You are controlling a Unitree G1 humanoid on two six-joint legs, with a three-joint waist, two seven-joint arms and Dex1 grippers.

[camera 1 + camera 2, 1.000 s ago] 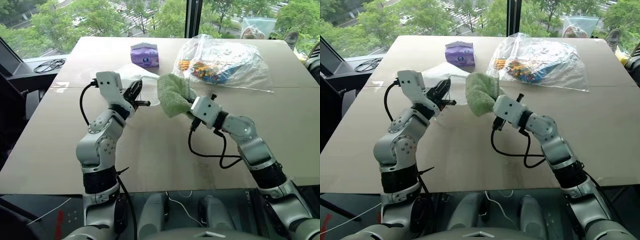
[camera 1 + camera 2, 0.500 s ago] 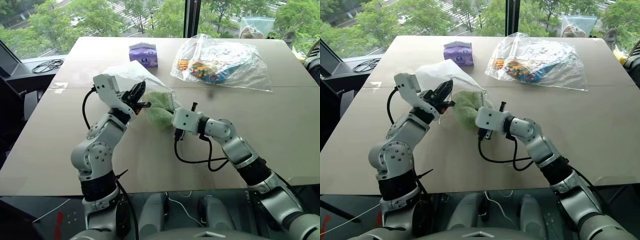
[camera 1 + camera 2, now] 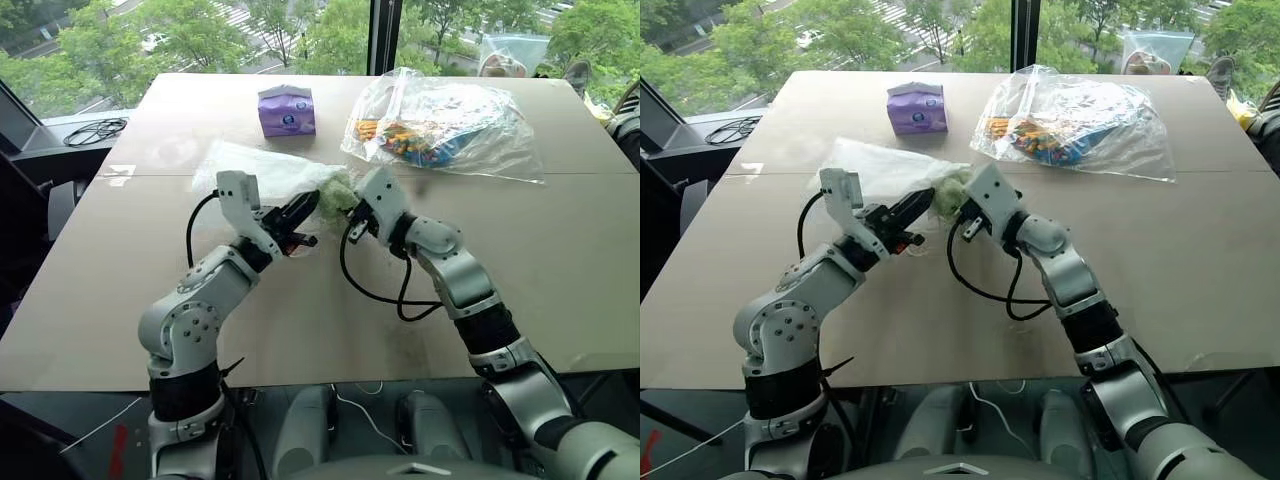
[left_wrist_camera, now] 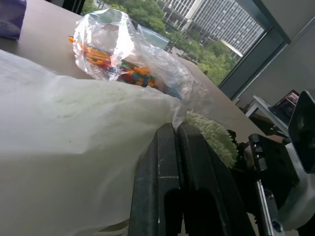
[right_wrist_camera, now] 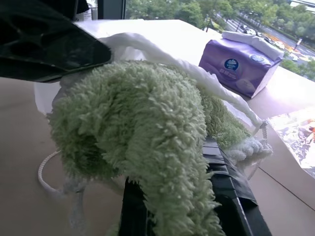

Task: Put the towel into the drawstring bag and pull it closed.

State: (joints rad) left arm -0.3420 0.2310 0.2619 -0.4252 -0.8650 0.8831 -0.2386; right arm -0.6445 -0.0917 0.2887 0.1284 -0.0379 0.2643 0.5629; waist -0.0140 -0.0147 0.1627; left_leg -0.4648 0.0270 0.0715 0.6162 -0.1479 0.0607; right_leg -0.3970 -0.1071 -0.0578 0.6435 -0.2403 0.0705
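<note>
The white drawstring bag (image 3: 258,168) lies on the table with its mouth facing my right arm. My left gripper (image 3: 308,204) is shut on the near rim of that mouth; its black fingers (image 4: 173,147) pinch the thin fabric. The light green towel (image 3: 337,191) is bunched at the mouth, partly inside the rim, with white cord (image 5: 197,73) looping over it. My right gripper (image 3: 350,200) is shut on the towel (image 5: 142,128), its fingertips buried in the pile. The two grippers sit close together, almost touching.
A purple tissue pack (image 3: 287,108) stands behind the bag. A large clear plastic bag of colourful items (image 3: 440,120) lies at the back right. The brown table (image 3: 130,260) spreads wide around both arms. A coiled black cable (image 3: 98,129) lies off the table's left edge.
My right gripper carried the towel leftward to the bag's mouth, where it now sits partly inside. My left gripper sank and drew back toward the right, and the bag has dropped flatter.
</note>
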